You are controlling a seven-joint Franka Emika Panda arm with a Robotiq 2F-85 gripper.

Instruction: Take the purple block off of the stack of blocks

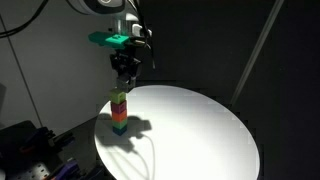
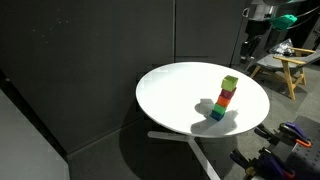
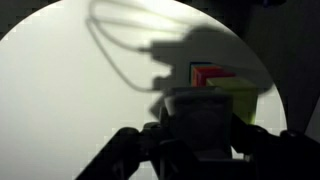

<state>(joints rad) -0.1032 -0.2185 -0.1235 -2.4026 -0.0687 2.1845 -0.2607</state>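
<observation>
The purple block [image 3: 205,115] was seen pinched in the pincer [image 1: 125,72] above the stack of blocks [image 1: 120,112], and was judged light, rigid and best held across opposite flat faces.

White table [image 1: 200,130]; stack of blocks [image 1: 120,112] yellow-green, orange-red, green, dark red and blue; purple block [image 3: 205,118] pale grey-lavender.

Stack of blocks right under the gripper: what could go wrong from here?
1. The gripper hangs just above the stack of blocks, a narrow tower; a low sideways move could topple it.
2. In the dim wrist view the purple block looks clamped in the gripper, but the hold is hard to judge; if it slips, it could hit the tower or roll off the round table.
</observation>
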